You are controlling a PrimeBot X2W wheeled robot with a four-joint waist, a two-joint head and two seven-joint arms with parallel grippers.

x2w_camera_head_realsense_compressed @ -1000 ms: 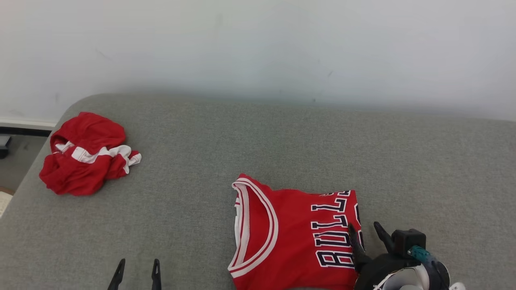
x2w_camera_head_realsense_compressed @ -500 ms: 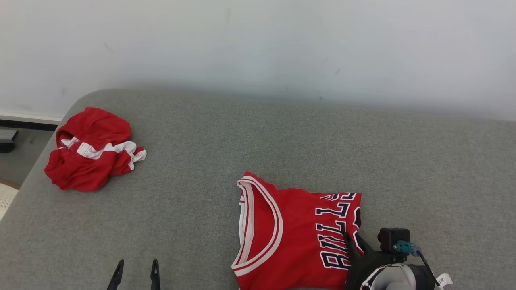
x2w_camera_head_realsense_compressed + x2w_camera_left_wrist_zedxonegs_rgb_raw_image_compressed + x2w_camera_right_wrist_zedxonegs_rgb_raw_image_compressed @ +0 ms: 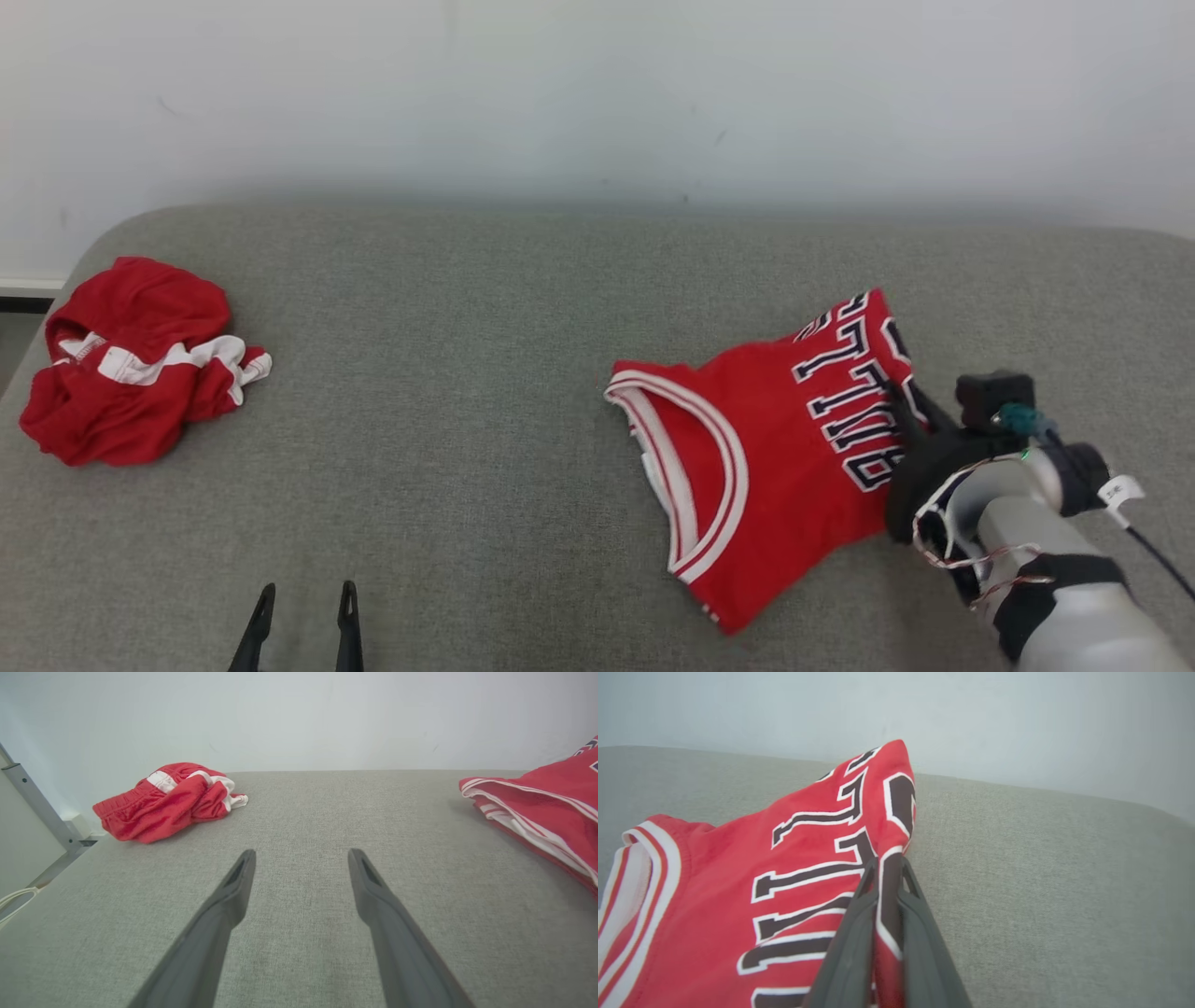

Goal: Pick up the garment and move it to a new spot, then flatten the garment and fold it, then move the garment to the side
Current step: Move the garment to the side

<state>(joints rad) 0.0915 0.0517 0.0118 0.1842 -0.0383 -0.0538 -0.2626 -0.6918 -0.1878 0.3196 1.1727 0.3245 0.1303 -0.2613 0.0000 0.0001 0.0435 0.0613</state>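
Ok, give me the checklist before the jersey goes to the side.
1. Right gripper jaws shut on the lettered edge of the folded jersey: ok.
2. All layers caught in the jaws: cannot tell.
3. Left gripper open, clear of the jersey: ok.
4. Crumpled red garment lies apart, far left: ok.
5. Bare grey surface right of the jersey: ok.

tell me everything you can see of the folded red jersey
The jersey is red, a smooth sports knit by its look, folded into a compact stack. Its curved opening, trimmed in white and red bands, faces the robot's left. Dark letters outlined in white run along the opposite side. The right gripper is shut on that lettered edge, which rises in a peak, while the trimmed end lies on the grey cushion. Nothing else touches it.
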